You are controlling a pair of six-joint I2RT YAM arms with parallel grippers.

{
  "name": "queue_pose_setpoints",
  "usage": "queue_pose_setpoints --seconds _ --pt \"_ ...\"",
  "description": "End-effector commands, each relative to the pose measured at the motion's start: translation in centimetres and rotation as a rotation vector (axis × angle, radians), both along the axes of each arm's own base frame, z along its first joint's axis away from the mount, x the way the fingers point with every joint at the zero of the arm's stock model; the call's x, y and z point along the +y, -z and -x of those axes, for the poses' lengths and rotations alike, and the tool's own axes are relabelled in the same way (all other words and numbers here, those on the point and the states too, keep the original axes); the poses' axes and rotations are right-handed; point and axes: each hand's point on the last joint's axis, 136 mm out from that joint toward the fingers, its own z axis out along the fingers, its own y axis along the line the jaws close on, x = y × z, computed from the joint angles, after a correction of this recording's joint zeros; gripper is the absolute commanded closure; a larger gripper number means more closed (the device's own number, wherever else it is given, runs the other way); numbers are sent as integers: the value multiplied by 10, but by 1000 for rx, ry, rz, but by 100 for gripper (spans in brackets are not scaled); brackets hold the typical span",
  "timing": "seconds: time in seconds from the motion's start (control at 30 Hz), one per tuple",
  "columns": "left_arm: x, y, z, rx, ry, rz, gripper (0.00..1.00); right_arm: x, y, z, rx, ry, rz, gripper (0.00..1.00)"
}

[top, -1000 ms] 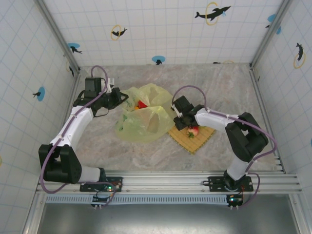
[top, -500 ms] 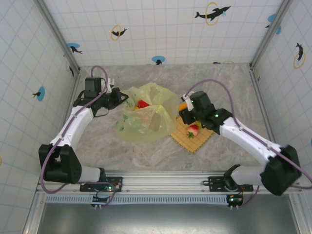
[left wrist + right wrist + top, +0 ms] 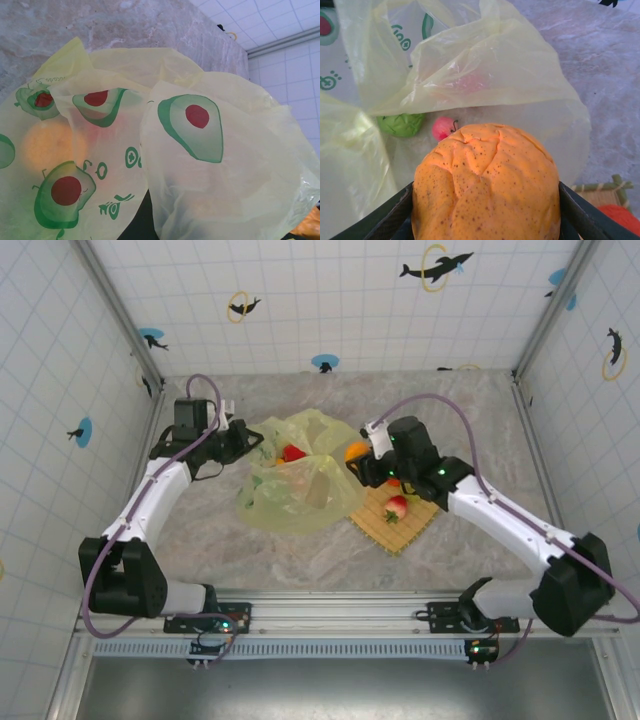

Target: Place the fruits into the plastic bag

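As right gripper (image 3: 487,220) clasps, orange (image 3: 485,170) — by bag (image 3: 470,65)

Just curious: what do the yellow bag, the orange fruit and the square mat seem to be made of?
The plastic bag: thin see-through film, glossy, crinkled. The orange fruit: likely soft foam or rubber, matte, wrinkled, speckled. The mat: apparently woven straw or bamboo slats, ribbed.

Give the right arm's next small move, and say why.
Probably ease the right gripper forward over the translucent yellow-green plastic bag: it grips the dimpled orange toy fruit, and the bag's mouth, with a green fruit and a small red fruit inside, lies just ahead.
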Motion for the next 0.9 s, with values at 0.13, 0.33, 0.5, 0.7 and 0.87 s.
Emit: queue_pose_setpoints --seconds 0.13,0.33,0.5,0.7,0.87 --pt "-5 -11 1 -41 27 26 100 45 16 7 67 -119 -45 40" --pt "-10 -10 3 -38 46 32 100 74 39 40 123 -265 -103 40" --pt "-12 -10 5 -39 60 35 100 101 56 43 129 -344 -74 40" --pt "-15 -9 7 -34 71 40 100 125 73 32 70 -366 -25 40" --pt "-18 -7 8 -31 76 40 100 144 93 30 43 -378 7 40"
